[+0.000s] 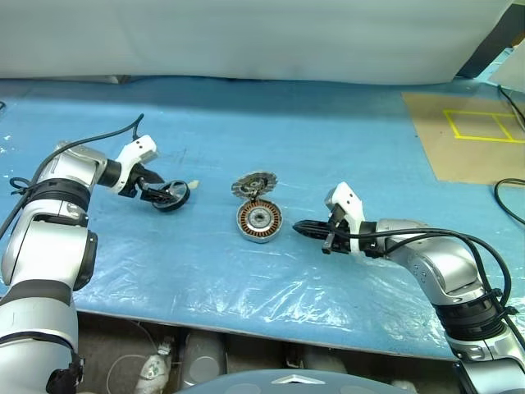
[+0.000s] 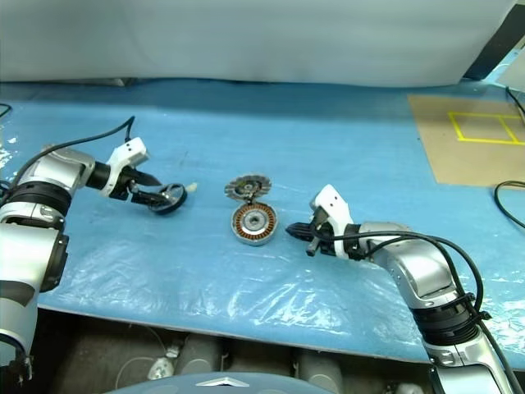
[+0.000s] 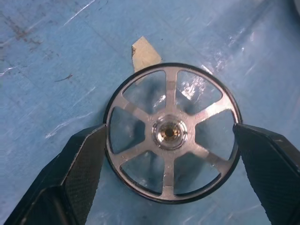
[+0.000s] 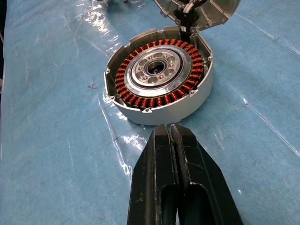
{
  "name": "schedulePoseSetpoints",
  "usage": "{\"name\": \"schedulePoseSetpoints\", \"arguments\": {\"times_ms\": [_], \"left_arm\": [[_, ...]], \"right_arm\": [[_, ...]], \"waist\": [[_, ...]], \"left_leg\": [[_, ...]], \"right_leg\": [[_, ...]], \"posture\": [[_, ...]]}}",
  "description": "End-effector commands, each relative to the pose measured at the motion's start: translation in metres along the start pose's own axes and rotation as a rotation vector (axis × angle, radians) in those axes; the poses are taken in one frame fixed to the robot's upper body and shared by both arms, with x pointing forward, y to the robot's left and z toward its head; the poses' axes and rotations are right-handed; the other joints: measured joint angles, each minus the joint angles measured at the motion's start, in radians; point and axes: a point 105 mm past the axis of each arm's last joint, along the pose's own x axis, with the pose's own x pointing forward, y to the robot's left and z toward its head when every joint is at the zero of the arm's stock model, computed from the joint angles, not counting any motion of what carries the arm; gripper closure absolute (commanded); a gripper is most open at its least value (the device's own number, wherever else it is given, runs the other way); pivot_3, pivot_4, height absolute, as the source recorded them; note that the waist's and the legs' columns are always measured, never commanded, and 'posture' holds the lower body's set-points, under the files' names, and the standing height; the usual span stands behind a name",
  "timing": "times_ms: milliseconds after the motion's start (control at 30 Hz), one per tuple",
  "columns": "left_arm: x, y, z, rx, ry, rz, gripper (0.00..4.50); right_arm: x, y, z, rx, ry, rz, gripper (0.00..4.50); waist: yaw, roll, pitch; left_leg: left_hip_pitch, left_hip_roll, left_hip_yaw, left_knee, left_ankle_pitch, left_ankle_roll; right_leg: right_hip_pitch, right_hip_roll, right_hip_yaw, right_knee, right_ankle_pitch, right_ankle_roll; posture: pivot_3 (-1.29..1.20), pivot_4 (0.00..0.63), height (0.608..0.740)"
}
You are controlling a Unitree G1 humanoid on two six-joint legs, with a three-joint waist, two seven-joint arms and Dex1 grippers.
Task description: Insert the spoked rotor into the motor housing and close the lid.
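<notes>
The lid (image 4: 197, 11) beyond the motor housing (image 4: 159, 77) is cut off by the right wrist view's edge, hiding its far half, while the left gripper's (image 3: 171, 140) fingers (image 3: 75, 173) cover the spoked rotor's (image 3: 171, 133) rim at both sides, leaving contact there unclear.

My table (image 1: 328, 131) wears a blue plastic sheet (image 1: 205, 271). On it lie the motor housing (image 1: 260, 222), its lid (image 1: 253, 185) just behind, the spoked rotor (image 1: 174, 195) and a brown board (image 1: 467, 135).
</notes>
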Motion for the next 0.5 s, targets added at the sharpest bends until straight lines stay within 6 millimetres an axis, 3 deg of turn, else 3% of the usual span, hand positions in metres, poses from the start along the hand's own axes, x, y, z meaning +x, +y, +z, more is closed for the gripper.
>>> {"name": "schedulePoseSetpoints", "arguments": {"times_ms": [33,100,267,500], "left_arm": [[0.0,0.002,0.0,0.033,0.009,0.018,0.93],[0.001,0.003,0.001,0.032,0.006,0.026,1.59],[0.005,-0.001,0.005,0.022,-0.02,-0.003,1.59],[0.016,-0.009,-0.004,0.038,0.021,-0.054,1.59]], "right_arm": [[-0.005,0.001,0.012,-0.049,-0.033,-0.01,4.5],[-0.006,0.001,0.012,-0.045,-0.034,-0.009,4.5],[-0.005,0.002,0.01,-0.045,-0.028,-0.012,4.5],[-0.008,-0.002,0.009,-0.051,-0.016,-0.034,4.5]], "waist": [[0.001,0.0,0.0],[0.001,0.0,0.0],[0.002,0.0,0.0],[0.001,0.0,0.0]], "left_leg": [[0.0,0.0,0.0,0.0,0.0,0.0],[0.0,0.0,0.0,0.0,0.0,0.0],[0.0,0.0,0.0,0.0,0.0,0.0],[0.0,0.0,0.0,0.0,0.0,0.0]], "right_leg": [[0.0,0.0,0.0,0.0,0.0,0.0],[0.0,0.0,0.0,0.0,0.0,0.001],[0.0,0.0,-0.001,0.0,0.0,0.001],[0.0,0.0,-0.001,0.0,0.0,0.001]], "posture": [[0.0,0.15,0.74],[0.0,0.15,0.74],[0.0,0.15,0.74],[0.0,0.15,0.74]]}}
